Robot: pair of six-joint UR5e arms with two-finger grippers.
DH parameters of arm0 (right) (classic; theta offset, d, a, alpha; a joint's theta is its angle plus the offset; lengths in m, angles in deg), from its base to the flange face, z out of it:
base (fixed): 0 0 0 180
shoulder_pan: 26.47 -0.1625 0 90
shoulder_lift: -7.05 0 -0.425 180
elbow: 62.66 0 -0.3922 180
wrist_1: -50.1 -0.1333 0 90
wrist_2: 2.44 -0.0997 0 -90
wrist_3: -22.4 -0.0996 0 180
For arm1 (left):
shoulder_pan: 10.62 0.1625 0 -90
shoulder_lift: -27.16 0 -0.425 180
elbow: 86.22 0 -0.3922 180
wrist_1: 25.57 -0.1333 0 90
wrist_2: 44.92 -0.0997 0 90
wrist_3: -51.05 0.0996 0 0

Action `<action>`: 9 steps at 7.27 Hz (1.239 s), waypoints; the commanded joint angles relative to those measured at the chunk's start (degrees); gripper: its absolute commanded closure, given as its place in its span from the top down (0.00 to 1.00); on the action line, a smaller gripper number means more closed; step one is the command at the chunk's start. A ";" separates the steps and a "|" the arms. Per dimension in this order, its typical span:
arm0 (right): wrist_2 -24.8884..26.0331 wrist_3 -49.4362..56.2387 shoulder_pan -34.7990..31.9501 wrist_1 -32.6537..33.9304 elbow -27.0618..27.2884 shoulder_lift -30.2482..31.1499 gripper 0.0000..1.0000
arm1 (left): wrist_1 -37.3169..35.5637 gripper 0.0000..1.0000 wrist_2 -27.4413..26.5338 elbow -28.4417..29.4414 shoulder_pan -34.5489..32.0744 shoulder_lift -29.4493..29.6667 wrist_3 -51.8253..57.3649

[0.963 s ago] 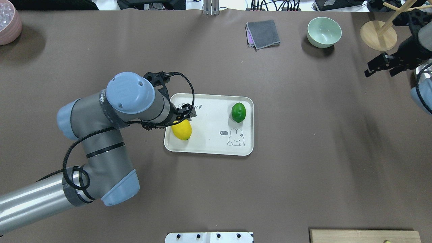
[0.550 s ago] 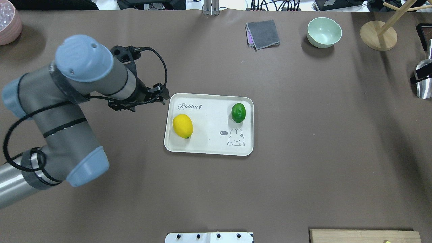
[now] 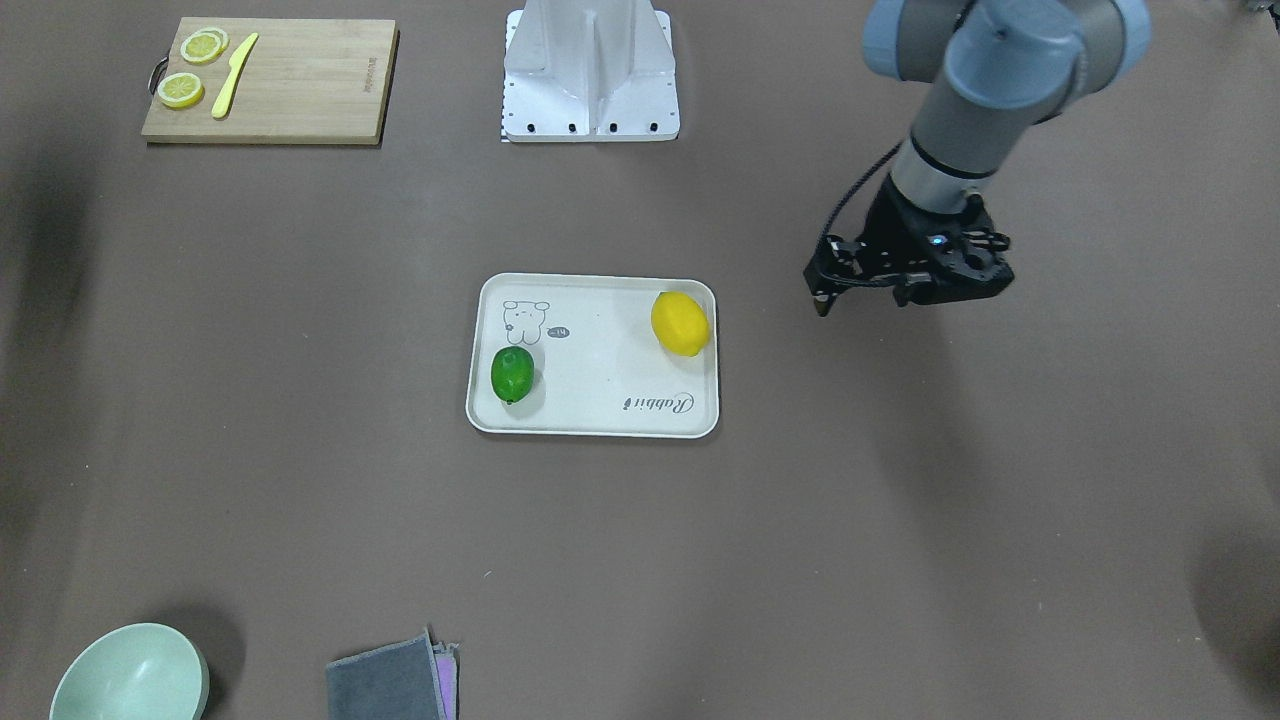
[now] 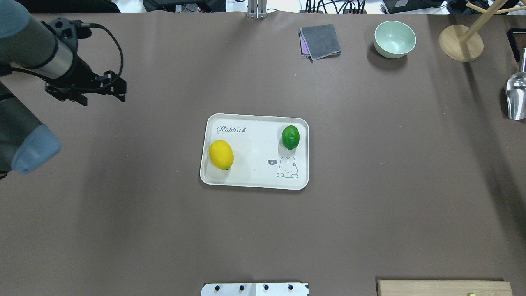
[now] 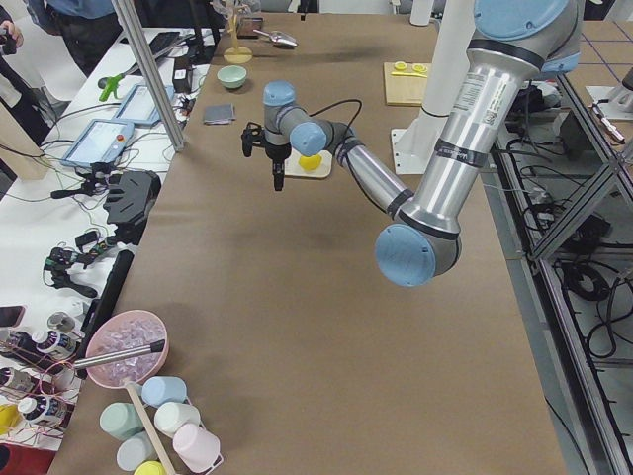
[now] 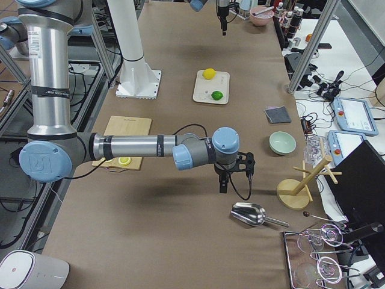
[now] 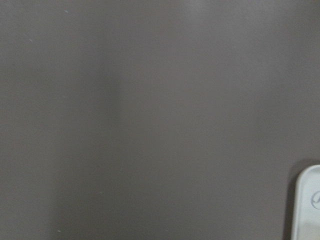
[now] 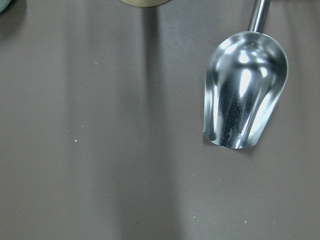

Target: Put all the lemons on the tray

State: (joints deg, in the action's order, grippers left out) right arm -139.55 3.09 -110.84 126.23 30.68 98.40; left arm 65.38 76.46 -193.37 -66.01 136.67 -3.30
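Observation:
The cream-white tray (image 4: 254, 168) lies mid-table. The yellow lemon (image 4: 221, 154) rests on its left part and the green lemon (image 4: 290, 137) on its right part; both also show in the front view, the yellow lemon (image 3: 680, 322) and the green lemon (image 3: 512, 374), on the tray (image 3: 600, 380). My left gripper (image 4: 118, 88) hangs open and empty above bare table, well to the left of the tray. The left wrist view shows only a tray corner (image 7: 307, 205). My right gripper (image 6: 224, 180) shows only in the right side view, near a metal scoop; it is open.
A wooden cutting board (image 3: 300, 80) with lemon slices (image 3: 182, 90) and a yellow knife (image 3: 233, 88) lies by the robot's base. A mint bowl (image 4: 394, 39), a grey cloth (image 4: 320, 41), a wooden stand (image 4: 460, 43) and the metal scoop (image 4: 515, 96) stand along the far and right edges.
My left gripper has moved away from the yellow lemon on the tray and drawn back far to the left. My right arm has left the overhead view.

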 commanded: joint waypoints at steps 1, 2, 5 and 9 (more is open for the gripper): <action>0.44 0.07 -1.66 0.24 -0.09 0.40 1.00 | 1.33 0.98 3.39 0.18 -7.50 -6.65 9.22; 0.62 0.15 -2.11 0.42 -0.09 0.49 1.00 | 2.03 0.98 6.03 0.36 -10.85 -9.03 12.48; 0.80 0.15 -1.67 0.77 -0.26 0.75 1.00 | 8.43 0.98 14.11 0.27 -16.39 -16.68 13.13; 0.71 0.15 -1.32 4.29 0.88 0.67 1.00 | 8.37 0.98 20.39 -2.61 -20.28 -21.61 10.75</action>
State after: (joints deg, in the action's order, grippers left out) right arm -138.81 3.24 -112.40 129.85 31.31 99.09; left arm 73.68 96.22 -194.45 -85.92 116.83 7.75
